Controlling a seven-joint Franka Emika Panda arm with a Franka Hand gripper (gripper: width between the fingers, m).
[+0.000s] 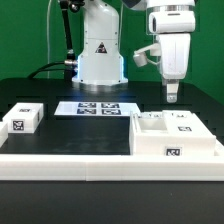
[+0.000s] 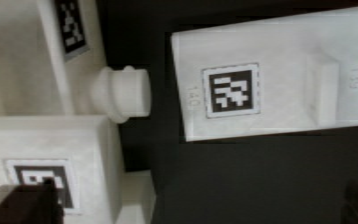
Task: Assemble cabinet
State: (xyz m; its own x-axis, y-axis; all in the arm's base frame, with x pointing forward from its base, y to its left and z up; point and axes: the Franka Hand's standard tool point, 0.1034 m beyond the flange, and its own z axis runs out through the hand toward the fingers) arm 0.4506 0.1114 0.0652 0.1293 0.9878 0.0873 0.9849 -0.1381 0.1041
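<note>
The Franka arm's gripper [image 1: 172, 97] is hanging in the air on the exterior view's right, its jaws standing wide apart and holding nothing, above the black surface beside the cabinet parts but not touching them. Near it, on the black surface [image 1: 60, 128], a group of white cabinet pieces [image 1: 172, 127] is sitting on the exterior view's right, each showing a square black-and-white tag on top or on the front face. A smaller white tagged panel [image 1: 22, 119] is lying well apart from them, on the exterior view's left. A long white rail [image 1: 110, 166] is running along the near edge of the surface in front of both. Behind the parts, the marker board [image 1: 97, 108] is lying flat just in front of the white robot base [image 1: 101, 52], which is bearing a triangle sticker. The wrist view is looking down on a white tagged panel [image 2: 265, 88] lying on the dark surface, with a short white round knob [image 2: 119, 92] just beside its edge, and another tagged white piece [image 2: 48, 170] near it; two dark fingertips are showing at the edge of that picture.
</note>
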